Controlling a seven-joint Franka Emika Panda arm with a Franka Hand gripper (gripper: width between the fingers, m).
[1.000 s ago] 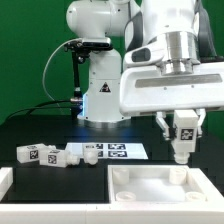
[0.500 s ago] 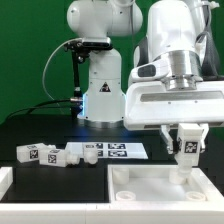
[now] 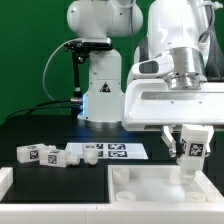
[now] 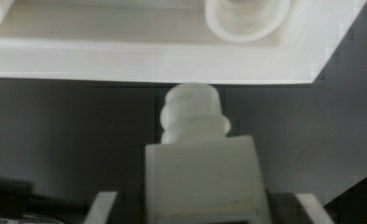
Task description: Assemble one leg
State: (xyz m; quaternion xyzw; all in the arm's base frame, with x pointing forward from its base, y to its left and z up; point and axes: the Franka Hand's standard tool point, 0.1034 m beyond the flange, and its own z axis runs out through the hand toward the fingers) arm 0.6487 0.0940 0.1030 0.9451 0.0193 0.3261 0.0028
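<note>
- The large flat white plastic panel with a raised rim (image 3: 150, 176) lay nearest, just below the pincer; its round corner socket (image 4: 251, 15) held nothing.
- The pincer (image 3: 190, 150) was clamped on the leg (image 4: 201, 170), a small white tagged plastic post, which hung tilted with its threaded tip close to the panel's rim.
- Farther off, well apart from the pincer, similar loose white posts (image 3: 47, 155) lay beside the marker board (image 3: 112, 151).
- Judged progress: pickup was done; seating and screwing in remained.
</note>
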